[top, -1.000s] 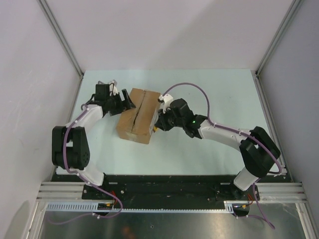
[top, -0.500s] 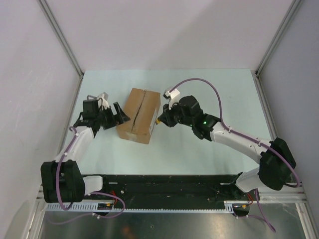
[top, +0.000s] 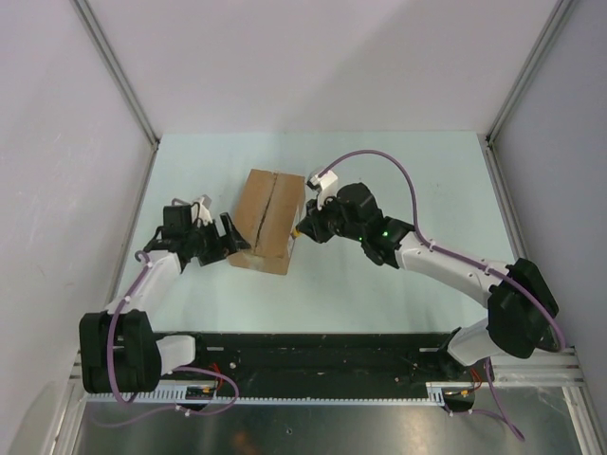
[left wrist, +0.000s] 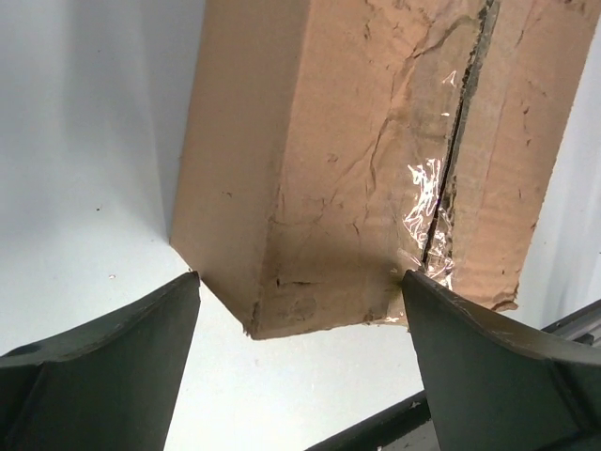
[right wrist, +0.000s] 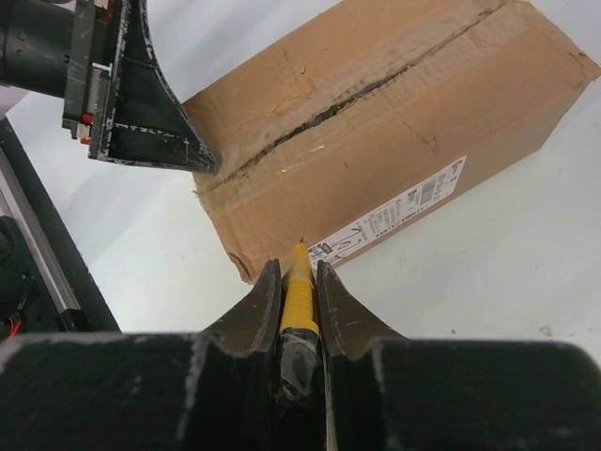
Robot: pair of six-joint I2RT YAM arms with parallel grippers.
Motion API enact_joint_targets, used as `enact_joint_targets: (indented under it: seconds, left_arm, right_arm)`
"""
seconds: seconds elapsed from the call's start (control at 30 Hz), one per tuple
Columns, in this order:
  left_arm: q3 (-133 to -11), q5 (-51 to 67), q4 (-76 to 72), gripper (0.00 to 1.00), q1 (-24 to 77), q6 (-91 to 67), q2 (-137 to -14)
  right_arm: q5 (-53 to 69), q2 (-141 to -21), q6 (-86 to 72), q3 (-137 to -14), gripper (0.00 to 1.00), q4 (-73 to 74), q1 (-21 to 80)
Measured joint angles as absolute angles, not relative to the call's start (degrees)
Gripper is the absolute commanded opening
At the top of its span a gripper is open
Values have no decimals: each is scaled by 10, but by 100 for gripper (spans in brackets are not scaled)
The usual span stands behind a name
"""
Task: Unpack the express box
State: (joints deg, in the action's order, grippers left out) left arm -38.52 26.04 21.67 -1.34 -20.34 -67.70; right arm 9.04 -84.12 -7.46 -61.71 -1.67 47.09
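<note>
The express box (top: 268, 220) lies between the spread left tool (top: 232, 239) and right tool (right wrist: 299, 271) clamping a yellow knife (right wrist: 299, 299).

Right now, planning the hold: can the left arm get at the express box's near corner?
Likely yes: the left end effector stands open facing the express box, its corner framed between the fingers, with nothing in the way.

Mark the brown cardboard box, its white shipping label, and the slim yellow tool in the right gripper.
brown cardboard box (top: 254, 210): top external view, top flap left of the seam.
white shipping label (right wrist: 392, 218): right wrist view, middle of the label.
slim yellow tool (right wrist: 299, 282): right wrist view, exposed yellow shaft.
</note>
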Motion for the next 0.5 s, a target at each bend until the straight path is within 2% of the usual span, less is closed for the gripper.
enact_joint_targets:
  seconds: [0.23,0.5]
  left_arm:
    - [-389,255,221,78,-13,-206,-695]
    - [-403,251,240,86,-13,-209,-689]
  right_arm:
    - [99,-841,-74,-617,0,-21,473]
    - [143,-854,-34,-631,0,-48,511]
